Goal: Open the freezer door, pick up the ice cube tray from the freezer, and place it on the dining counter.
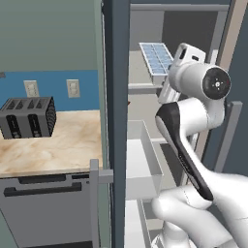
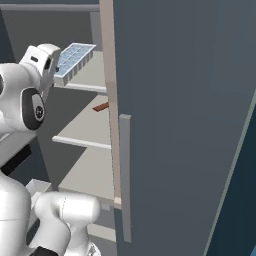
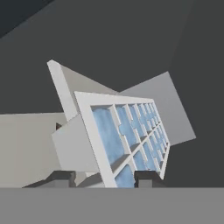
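Freezer shelves, beige worktop alongside

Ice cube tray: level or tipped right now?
Tipped. The ice cube tray slants, one end raised off the shelf; hand view shows the tool straddling its edge.

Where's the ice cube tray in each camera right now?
Left base view: ice cube tray, upper centre, above the freezer shelf, just left of the hand.
Right base view: tray upper left, tilted, over the top shelf.
Hand view: tray centre, between the fingertips.
Shared landmark: that shelf.
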You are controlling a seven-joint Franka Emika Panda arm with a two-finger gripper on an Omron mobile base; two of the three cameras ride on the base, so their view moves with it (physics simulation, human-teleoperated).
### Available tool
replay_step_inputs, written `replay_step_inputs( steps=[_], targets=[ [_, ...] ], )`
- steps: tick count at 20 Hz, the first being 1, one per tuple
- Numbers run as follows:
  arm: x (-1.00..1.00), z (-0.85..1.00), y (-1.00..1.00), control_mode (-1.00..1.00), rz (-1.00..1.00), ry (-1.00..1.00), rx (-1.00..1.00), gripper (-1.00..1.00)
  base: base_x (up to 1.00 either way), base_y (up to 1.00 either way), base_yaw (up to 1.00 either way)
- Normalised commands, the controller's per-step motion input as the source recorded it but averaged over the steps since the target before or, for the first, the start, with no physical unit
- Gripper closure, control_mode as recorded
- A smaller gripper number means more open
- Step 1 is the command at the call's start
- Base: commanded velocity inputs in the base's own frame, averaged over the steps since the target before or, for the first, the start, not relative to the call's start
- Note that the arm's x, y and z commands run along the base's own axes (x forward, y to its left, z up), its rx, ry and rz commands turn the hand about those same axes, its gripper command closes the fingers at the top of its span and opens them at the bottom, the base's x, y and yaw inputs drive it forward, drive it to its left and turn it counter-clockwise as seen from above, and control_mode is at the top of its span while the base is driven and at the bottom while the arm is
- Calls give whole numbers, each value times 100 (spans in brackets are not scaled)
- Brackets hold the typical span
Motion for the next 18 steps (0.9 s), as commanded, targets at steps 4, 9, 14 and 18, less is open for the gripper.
replay_step_inputs(
  steps=[4,9,14,18],
  targets=[
    [-70,0,-3,-100,0,8,0,100,0,0,0],
    [-71,1,-9,-100,0,4,0,100,0,0,0],
    [-68,2,-6,-100,1,5,0,100,0,0,0],
    [-59,7,0,-100,0,10,0,100,0,0,0]
  ],
)
